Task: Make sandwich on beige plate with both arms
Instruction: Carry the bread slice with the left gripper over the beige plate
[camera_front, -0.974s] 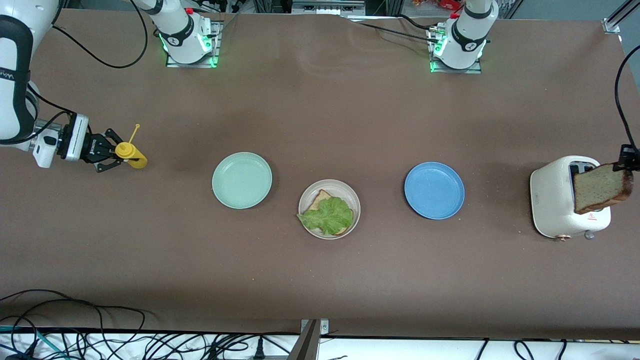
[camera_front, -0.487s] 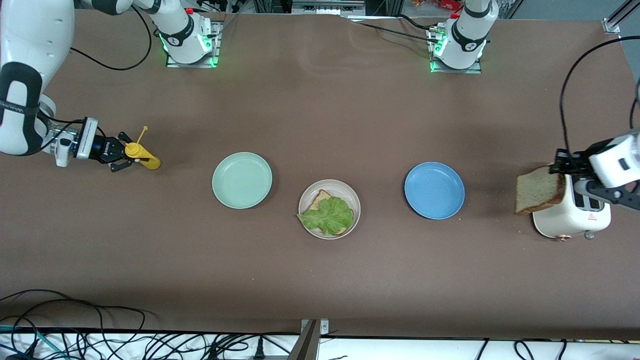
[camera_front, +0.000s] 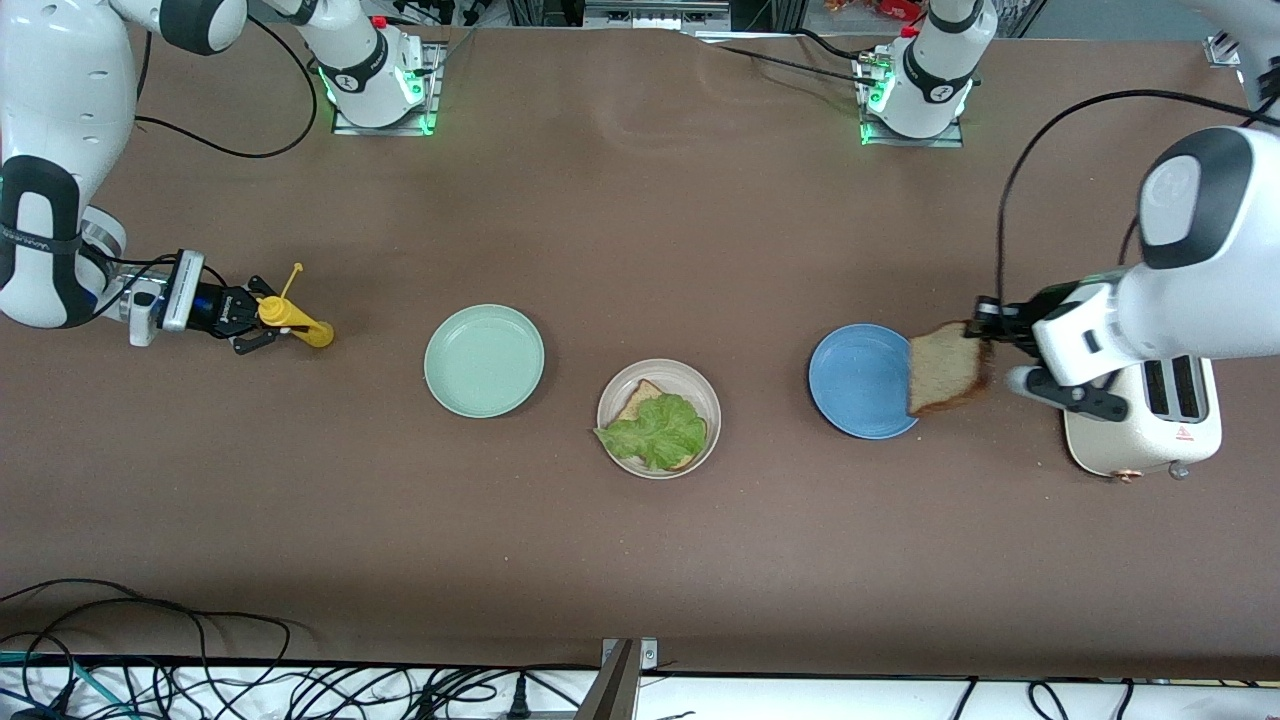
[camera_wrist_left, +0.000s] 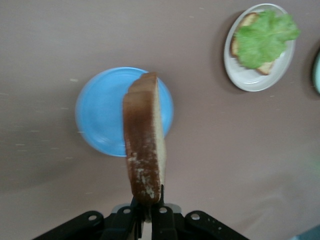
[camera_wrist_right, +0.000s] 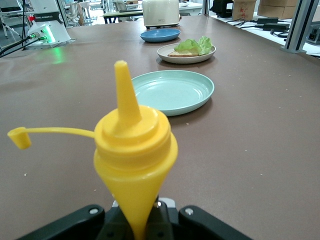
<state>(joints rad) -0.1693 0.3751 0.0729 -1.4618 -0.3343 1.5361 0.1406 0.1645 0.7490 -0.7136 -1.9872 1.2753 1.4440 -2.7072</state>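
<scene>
- Bread slice (camera_front: 944, 367), light, soft and crumbly: your left gripper (camera_front: 982, 331) jaws pinch its edge over the blue plate (camera_front: 860, 385); keep that hold gentle.
- Beige plate (camera_front: 705, 388) holds bread and lettuce (camera_front: 655, 430), mid-table.
- Right gripper (camera_front: 262, 318) jaws clamp the yellow sauce bottle (camera_front: 292, 322).

Lower bread slice (camera_front: 645, 400) on the beige plate (camera_front: 700, 385): mostly covered by the lettuce leaf (camera_front: 655, 430), one corner showing. Toaster (camera_front: 1150, 440): partly masked by the left arm. Left gripper (camera_wrist_left: 148, 209): fingertips hidden by the held slice (camera_wrist_left: 144, 150), body cut off by frame edge. Yellow bottle (camera_wrist_right: 134, 150): base hidden in the right gripper (camera_wrist_right: 142, 217)
</scene>
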